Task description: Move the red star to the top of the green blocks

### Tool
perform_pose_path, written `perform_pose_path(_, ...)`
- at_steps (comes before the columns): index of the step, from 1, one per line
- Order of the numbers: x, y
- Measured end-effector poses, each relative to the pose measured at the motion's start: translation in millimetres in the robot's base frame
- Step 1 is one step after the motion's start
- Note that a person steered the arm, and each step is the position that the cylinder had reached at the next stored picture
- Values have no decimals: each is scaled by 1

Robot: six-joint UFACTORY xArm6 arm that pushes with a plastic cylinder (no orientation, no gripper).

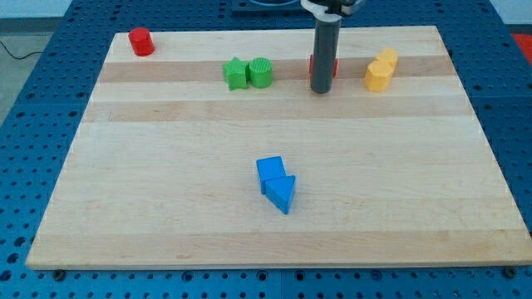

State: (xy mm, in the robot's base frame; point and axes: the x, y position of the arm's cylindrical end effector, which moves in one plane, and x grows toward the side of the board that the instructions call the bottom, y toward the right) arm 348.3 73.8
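Where the wooden board (274, 224) rests on a blue perforated bench (25, 166), my tip (320, 90) is seen gripping nothing, touching the red star (334, 66) half-hidden behind it, right of the green star (236, 74) and green cylinder (260, 72).

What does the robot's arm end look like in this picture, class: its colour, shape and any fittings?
The tool is a straight, dark grey cylindrical rod with a matt, smooth surface and no visible markings. My tip is its blunt lower end. At the view's top the rod joins a wider black fitting with a pale rim, cut off by the frame. No cables can be made out.
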Motion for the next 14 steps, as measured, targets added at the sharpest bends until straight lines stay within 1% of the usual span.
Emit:
perform_pose_path(1,1,9)
perform_pose_path(3,-62,5)
perform_pose_path(4,-70,2)
perform_pose_path(5,-68,17)
perform_pose_path(6,-82,17)
perform_pose_path(7,-92,4)
perform_pose_path(8,-92,-35)
perform_pose_path(9,-91,-39)
perform_pose_path(10,-87,24)
perform_pose_path(11,-94,71)
perform_pose_path(12,-123,66)
perform_pose_path(14,-130,-6)
